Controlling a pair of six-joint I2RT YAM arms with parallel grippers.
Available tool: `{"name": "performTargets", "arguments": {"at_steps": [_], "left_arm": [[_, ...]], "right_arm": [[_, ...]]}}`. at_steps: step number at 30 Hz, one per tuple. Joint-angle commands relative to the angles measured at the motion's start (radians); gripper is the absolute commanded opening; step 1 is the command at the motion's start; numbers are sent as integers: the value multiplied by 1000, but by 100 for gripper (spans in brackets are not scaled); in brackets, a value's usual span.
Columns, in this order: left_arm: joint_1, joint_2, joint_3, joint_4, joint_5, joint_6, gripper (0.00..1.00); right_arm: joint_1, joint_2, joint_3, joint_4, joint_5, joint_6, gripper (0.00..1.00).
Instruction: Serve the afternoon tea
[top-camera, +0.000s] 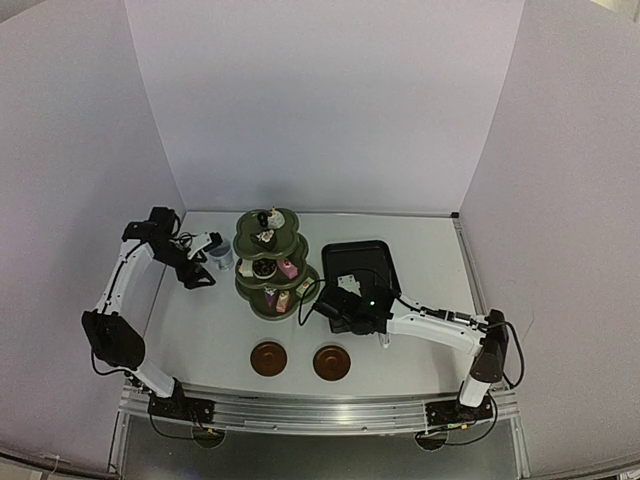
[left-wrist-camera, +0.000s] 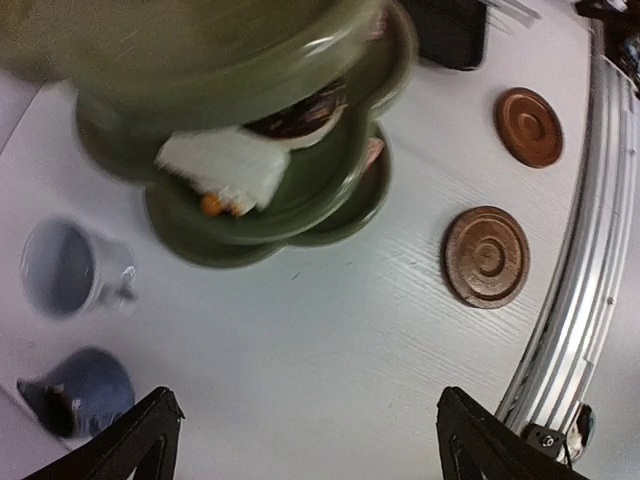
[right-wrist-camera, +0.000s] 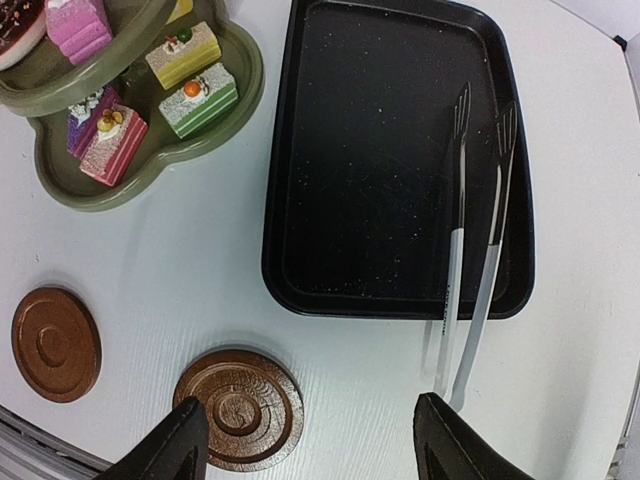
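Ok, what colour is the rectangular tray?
The tray is black with tiny pale specks; the right wrist view shows it best.

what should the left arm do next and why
Probably move the open left gripper over to the dark-blue cup and close on it: the two saucers are bare, the cakes already sit on the stand, and that cup sits nearest the gripper.

Glossy green stand (right-wrist-camera: 170, 160), grained wooden saucers (right-wrist-camera: 238, 410), matt black tray (right-wrist-camera: 380, 150)

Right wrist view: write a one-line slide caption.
Open right gripper near white-handled forks lying across the black tray's edge, cakes on the green stand and two brown saucers alongside.
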Motion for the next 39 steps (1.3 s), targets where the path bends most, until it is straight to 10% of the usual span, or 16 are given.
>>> {"name": "performTargets", "arguments": {"at_steps": [1,8,28,39], "left_arm": [[141,23,12,235,-237,-266,85],[186,182,64,473,-536,-394,63],[248,252,-172,599,-395,-580,86],[227,334,-162,621,-424,-602,56]], "right_arm": [[-2,-32,-3,-17,19,15,68],[-2,-28,-14,-17,8,25,68],[-1,40,67,-21,-2,-50,69],[-4,32,70,-28,6,-43,69]]}}
